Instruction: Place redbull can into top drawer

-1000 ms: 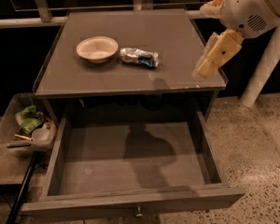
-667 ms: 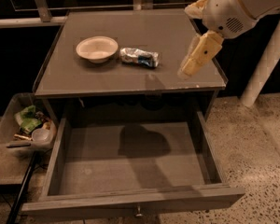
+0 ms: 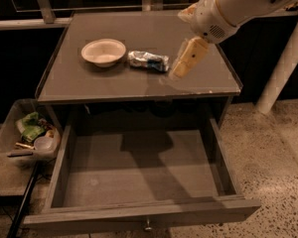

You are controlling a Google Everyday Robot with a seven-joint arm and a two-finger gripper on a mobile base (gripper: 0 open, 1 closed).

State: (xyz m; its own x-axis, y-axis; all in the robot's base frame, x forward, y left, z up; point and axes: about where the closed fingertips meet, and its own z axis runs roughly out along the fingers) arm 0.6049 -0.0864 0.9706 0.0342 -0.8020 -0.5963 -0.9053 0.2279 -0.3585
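Observation:
The redbull can (image 3: 148, 61) lies on its side on the grey tabletop, just right of the white bowl (image 3: 104, 51). It is silver with blue patches. The gripper (image 3: 185, 63) hangs from the white arm at the upper right, a short way right of the can and above the tabletop, not touching it. The top drawer (image 3: 139, 182) is pulled fully out below the tabletop, with a bare flat bottom and a small knob (image 3: 148, 226) on its front panel.
A clear plastic bin (image 3: 27, 133) of clutter stands on the floor left of the drawer. A white post (image 3: 280, 68) stands at the right. The tabletop (image 3: 79, 83) has a low raised rim. A dark cable runs along the floor at lower left.
The arm and gripper have moved left across the tabletop, closer to the can. The can, bowl and drawer have not moved.

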